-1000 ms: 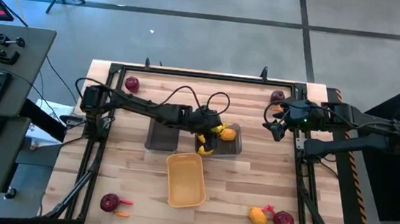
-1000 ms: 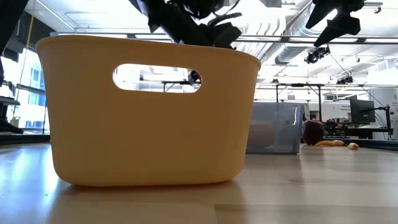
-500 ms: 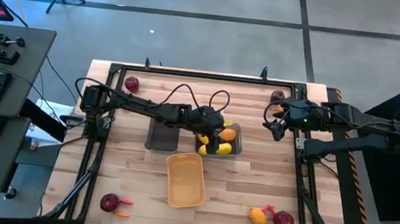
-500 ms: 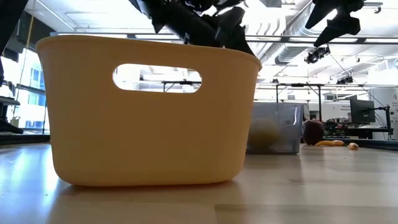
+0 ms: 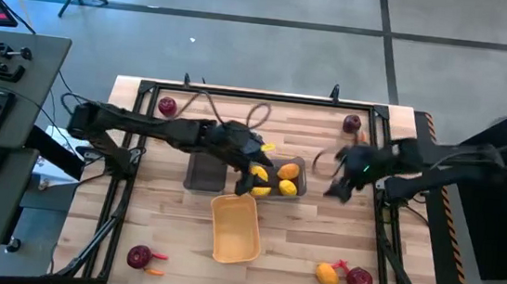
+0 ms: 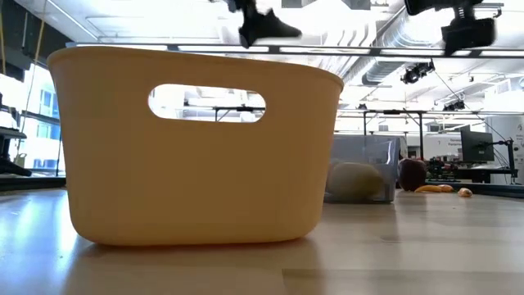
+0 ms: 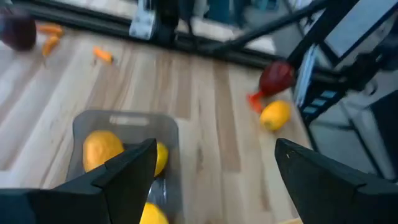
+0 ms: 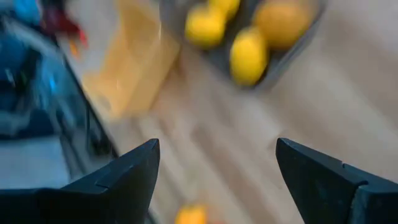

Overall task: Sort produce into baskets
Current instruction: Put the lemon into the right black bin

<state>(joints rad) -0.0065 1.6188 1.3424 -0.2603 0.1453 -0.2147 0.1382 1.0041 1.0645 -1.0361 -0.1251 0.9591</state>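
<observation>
A dark grey bin (image 5: 300, 161) right of the table's middle holds several yellow and orange oval fruits (image 5: 289, 172); it also shows in the left wrist view (image 7: 124, 119). My left gripper (image 5: 251, 168) hovers above this bin's left end, open and empty (image 7: 214, 168). My right gripper (image 5: 336, 182) hangs in the air to the right of the bin, open and empty (image 8: 217, 174). A second dark grey bin (image 5: 204, 171) stands to the left of the first. The yellow-orange basket (image 5: 234, 226) stands nearer the near edge.
Dark red round fruits lie at the far left (image 5: 166, 107), far right (image 5: 352, 123), near left (image 5: 139, 257) and near right (image 5: 359, 281). A yellow oval fruit (image 5: 326, 275) and small carrot pieces (image 5: 156, 262) lie near the near edge. A black frame borders the table.
My left gripper has risen and drawn back a little toward the table's left edge, above the fruit bin. A yellow fruit now lies at rest in that bin. My right gripper has moved quickly toward the near edge and a little left, and has turned toward the bins.
</observation>
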